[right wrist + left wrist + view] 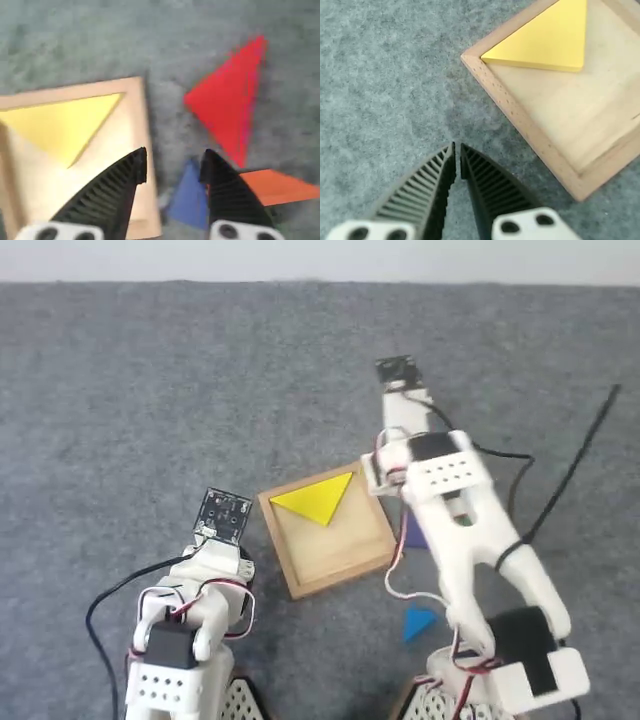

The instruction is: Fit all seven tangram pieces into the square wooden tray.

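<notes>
Square wooden tray sits on fuzzy grey carpet. Flat yellow triangle lies inside, long side against far rim, on smooth pale wood.

Left gripper: black ribbed fingers pressed together, holding nothing, over carpet near tray corner.

Right gripper: ribbed fingers partly open above tray rim and blue piece.

Red triangle and orange piece lie on carpet beside tray. Small blue triangle lies near right arm's base.

White plastic left arm and right arm carry black motors, red-white wires and black cables trailing toward eight and two o'clock. The left gripper and right gripper have ribbed black fingers on white bases.
</notes>
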